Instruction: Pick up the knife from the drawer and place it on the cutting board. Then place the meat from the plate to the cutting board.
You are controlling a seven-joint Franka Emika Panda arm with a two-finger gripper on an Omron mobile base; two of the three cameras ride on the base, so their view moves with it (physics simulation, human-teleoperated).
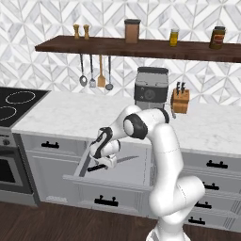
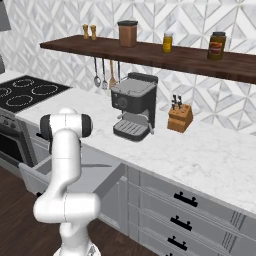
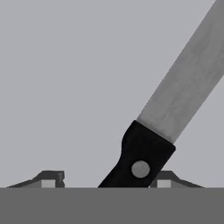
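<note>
White arm folded, end effector (image 1: 100,162) down in drawer (image 1: 136,176).

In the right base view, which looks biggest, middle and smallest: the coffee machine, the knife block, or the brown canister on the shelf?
1. coffee machine
2. knife block
3. brown canister; it is close to the knife block in size and sits farther back, so these two are unsure.

Kitchen, stove (image 1: 16,104), coffee machine (image 2: 132,106), knife block (image 1: 180,100)

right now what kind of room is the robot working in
A rendered home kitchen, it seems: a black stovetop set in a white marble counter, a dark grey coffee machine, and metal and wooden utensils hanging under a dark wooden shelf.
</note>
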